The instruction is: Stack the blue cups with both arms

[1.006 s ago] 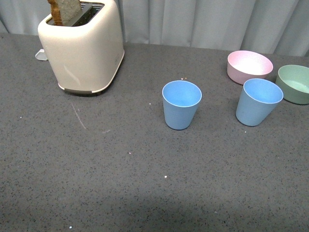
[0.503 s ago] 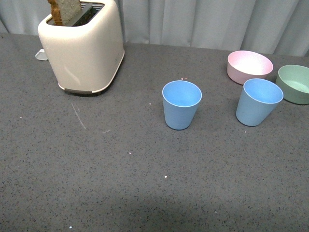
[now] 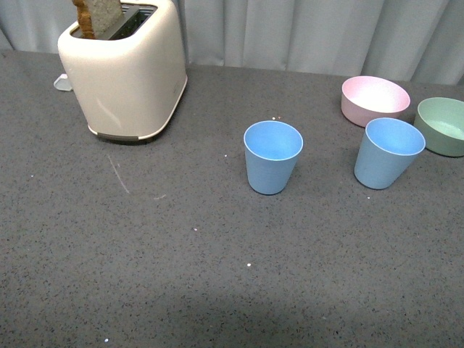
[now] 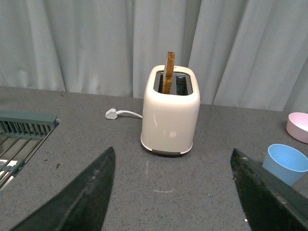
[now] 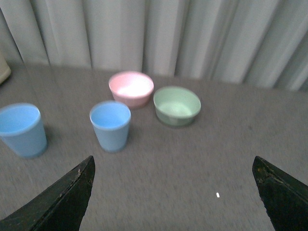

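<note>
The two blue cups stand upright, mouths up and apart from each other, on the dark speckled counter [image 3: 145, 254]. The left blue cup [image 3: 272, 167] is near the middle of the counter. The right blue cup [image 3: 388, 154] is well to its right and slightly farther back. Both look empty. A pink bowl [image 3: 375, 100] sits just beyond the right blue cup, and a green bowl [image 3: 444, 125] sits just to that cup's right. The right wrist view shows a narrow strip of counter between the cup and the green bowl. At the far left stands a cream toaster [image 3: 125, 69] with a slice of toast [image 3: 96, 16] sticking up out of one slot. A white plug [image 3: 61, 82] lies on the counter at the toaster's left side. A pale pleated curtain [image 3: 304, 32] closes off the far edge. The left end effector [image 4: 173, 159] is spread wide and grips nothing, with the toaster seen between its two black fingers [image 4: 91, 192]. The right end effector [image 5: 173, 161] is likewise wide apart and holds nothing, facing both cups and both bowls, with bare counter between its fingers.
</note>
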Controlling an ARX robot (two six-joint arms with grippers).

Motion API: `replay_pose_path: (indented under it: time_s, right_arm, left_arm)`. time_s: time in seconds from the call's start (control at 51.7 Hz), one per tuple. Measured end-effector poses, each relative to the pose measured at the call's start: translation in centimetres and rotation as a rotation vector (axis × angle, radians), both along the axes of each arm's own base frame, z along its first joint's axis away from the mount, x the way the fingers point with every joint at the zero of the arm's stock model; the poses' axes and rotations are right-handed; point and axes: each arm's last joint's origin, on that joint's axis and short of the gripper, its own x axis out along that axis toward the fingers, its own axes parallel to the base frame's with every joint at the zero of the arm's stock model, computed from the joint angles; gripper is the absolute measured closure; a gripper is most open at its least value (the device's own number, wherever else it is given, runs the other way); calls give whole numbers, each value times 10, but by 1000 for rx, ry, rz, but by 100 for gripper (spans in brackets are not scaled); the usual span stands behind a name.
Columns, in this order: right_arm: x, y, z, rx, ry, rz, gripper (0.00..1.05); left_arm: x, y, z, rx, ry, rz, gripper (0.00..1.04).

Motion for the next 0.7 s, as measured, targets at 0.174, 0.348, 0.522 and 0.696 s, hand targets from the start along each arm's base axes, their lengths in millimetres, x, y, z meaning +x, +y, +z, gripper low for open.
replay_pose_path:
  time_s: [0.174, 0.348, 0.522, 0.696]
  right_arm:
    - [43, 1, 8, 11, 133, 35, 10]
    - [118, -2, 12, 79, 300, 19, 10]
    - [197, -6, -17, 183, 572, -42, 10]
    - [247, -4, -33, 257, 683, -67, 10]
  left_arm:
    - [0, 0, 0, 0, 0, 0, 5]
    - [0, 0, 0, 2, 0, 0, 7]
    - [0, 0, 0, 2, 0, 0, 7]
    - [0, 0, 0, 2, 0, 0, 7]
